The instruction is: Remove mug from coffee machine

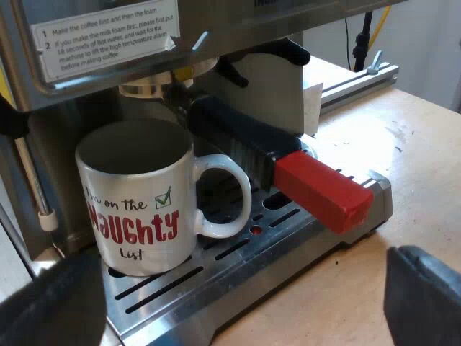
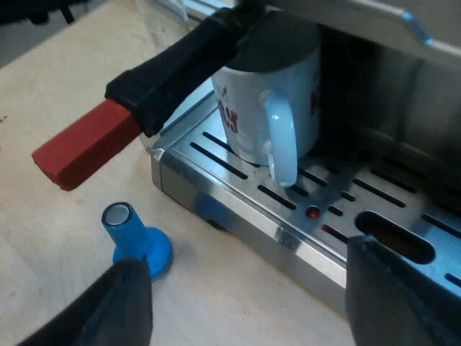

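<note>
The left black two-fingered gripper (image 1: 238, 310) spreads its fingers wide, at nine and three o'clock; the right gripper (image 2: 252, 306) likewise.

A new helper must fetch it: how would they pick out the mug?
Find the steel espresso machine. On its slotted drip tray, beneath the holder with the red-ended handle, stands the mug. It alone is white, with "Naughty" printed in red.

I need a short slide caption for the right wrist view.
White mug on the drip tray, blue tamper on table, right gripper open.
</note>
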`<state>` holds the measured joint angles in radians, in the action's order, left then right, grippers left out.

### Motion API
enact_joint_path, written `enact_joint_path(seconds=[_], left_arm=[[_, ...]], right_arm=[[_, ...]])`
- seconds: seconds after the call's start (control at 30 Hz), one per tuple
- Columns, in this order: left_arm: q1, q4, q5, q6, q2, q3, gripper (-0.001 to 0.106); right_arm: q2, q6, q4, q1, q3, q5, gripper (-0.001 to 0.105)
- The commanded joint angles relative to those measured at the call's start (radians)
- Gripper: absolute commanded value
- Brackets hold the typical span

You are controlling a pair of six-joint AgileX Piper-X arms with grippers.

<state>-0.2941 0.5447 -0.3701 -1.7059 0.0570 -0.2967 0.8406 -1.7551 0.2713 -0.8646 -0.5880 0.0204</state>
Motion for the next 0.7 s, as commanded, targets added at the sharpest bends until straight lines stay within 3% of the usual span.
enact_joint_path(seconds=[0.03,0.33,0.47,0.7], left_arm=[[-0.004,0.012,-0.001,0.008,0.002,-0.002,0.080],[-0.004,0.040,-0.001,0.008,0.002,0.022,0.080],[-0.004,0.039,-0.001,0.008,0.002,0.022,0.080],[-0.004,0.039,-0.008,0.008,0.002,0.022,0.080]], right_arm=[[-0.002,0.006,-0.107,-0.003,0.046,0.006,0.059],[0.046,0.003,-0.405,-0.003,0.216,0.003,0.059],[0.084,0.003,-0.417,-0.003,0.227,0.002,0.059],[0.247,0.001,-0.620,-0.003,0.227,0.006,0.059]])
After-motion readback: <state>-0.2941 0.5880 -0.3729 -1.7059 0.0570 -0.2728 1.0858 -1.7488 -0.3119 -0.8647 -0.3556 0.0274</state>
